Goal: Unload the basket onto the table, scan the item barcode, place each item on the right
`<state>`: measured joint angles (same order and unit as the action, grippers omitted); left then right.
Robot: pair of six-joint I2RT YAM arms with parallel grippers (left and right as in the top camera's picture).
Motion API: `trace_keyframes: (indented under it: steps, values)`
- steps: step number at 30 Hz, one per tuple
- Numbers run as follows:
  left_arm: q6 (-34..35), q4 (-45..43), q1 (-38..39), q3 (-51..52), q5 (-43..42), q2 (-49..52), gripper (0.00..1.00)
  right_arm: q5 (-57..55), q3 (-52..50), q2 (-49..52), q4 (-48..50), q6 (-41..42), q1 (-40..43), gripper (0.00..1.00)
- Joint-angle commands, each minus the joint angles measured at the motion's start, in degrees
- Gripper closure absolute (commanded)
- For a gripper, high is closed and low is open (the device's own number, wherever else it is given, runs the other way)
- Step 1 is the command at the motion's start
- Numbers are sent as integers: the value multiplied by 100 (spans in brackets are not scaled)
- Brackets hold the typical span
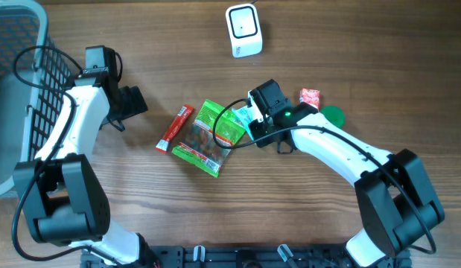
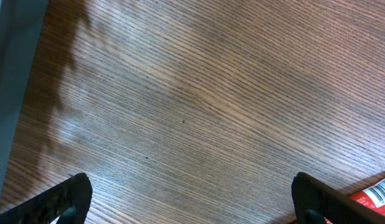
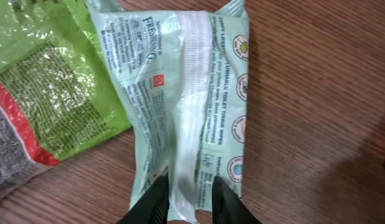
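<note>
Where the right gripper (image 3: 191, 200) meets the wipes packet (image 3: 192, 106), its two black fingers (image 3: 156, 204) stand narrow, part open over the raised seam that runs down the middle of the pale green wrapper. The packet is near the middle of the wooden table (image 3: 316, 124), printed back up, with one corner over the edge of a green snack bag (image 3: 49, 93). From above, a red bar (image 1: 175, 128) lies just beside that bag on its other side. Past the bar, the left gripper (image 2: 192, 208) hovers over bare wood, jaws wide and nothing between them. A small red packet (image 1: 310, 97) and a green round thing (image 1: 333, 115) sit close to the right arm. A wire basket (image 1: 21, 89) stands at the left edge, and the white scanner (image 1: 243, 30) stands at the far edge, well apart from the packet.
</note>
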<state>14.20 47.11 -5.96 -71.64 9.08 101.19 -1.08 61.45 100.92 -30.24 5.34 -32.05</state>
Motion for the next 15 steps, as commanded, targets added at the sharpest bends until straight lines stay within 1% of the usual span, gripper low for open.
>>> trace_keyframes:
  steps: [1, 3, 10, 11, 13, 15]
  values:
    - [-50, 0, -28, -81, -31, -94, 0, 164, 74, 24, 20, 103, 9, 76]
    - [-50, 0, -28, -81, -31, -94, 0, 166, 74, 120, 24, 107, 9, 76]
    - [-48, 0, -28, -81, -31, -94, 0, 168, 68, 516, -9, 103, 7, 69]
    - [-50, 0, -28, -81, -31, -94, 0, 170, 68, 619, -7, 105, 7, 67]
    - [-50, 0, -28, -81, -31, -94, 0, 380, 68, 772, 0, 68, 7, 56]
    - [-50, 0, -28, -81, -31, -94, 0, 538, 68, 848, 22, 63, 9, 50]
